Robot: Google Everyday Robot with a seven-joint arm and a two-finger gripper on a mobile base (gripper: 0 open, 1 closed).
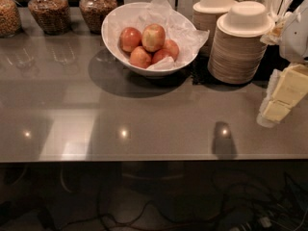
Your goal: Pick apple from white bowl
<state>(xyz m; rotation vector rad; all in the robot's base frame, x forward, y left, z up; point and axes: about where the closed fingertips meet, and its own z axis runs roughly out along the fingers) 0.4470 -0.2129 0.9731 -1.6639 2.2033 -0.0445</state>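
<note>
My gripper [285, 94] hangs at the right edge of the scene, over the grey table [144, 124] and well apart from the fruit; how far open it is, I cannot tell. The apple [153, 37] rests topmost among the other apples [140, 57] in the paper-lined white bowl [111, 23] at rear centre, beside stacked beige bowls [238, 47].

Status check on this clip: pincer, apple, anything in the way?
Pincer far right, apart from white bowl. Apple atop the pile in it, untouched. Stacked beige bowls stand between pincer and bowl.
</note>
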